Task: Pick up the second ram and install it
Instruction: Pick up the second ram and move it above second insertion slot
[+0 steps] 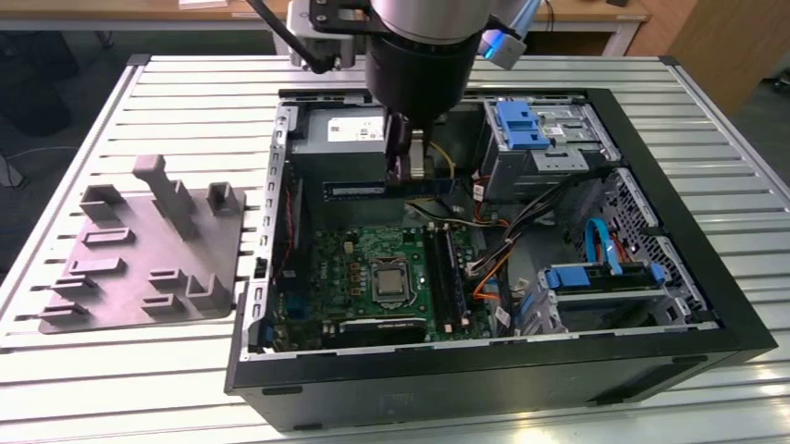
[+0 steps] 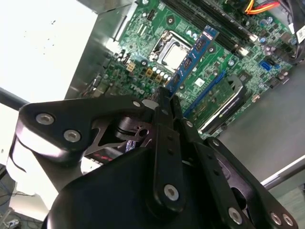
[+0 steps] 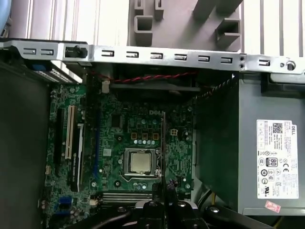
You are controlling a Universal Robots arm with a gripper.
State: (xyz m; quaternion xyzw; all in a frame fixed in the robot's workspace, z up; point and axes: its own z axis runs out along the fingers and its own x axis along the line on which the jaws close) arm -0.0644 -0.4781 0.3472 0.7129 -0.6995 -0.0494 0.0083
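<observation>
One black metal computer case (image 1: 494, 384) is sitting beside one grey plastic tray (image 1: 124, 287); inside the case are showing one green circuit board (image 1: 333, 268), one silver processor socket (image 1: 391, 282), one thin memory stick (image 2: 191, 62), one black gripper (image 2: 167, 95)

The gripper (image 2: 167, 95) is dull black with small shiny metal screws, and the second ram (image 2: 193, 59) pinched in it is a thin, smooth, hard strip. Below the gripper, the green board (image 3: 114, 124) looks a bit glossy, and the square chip (image 3: 139, 162) on it has a shiny metal top. Off to the gripper's side, the grey holder tray (image 1: 136, 268) is matt plastic on a table (image 1: 124, 388) of ribbed pale metal.
</observation>
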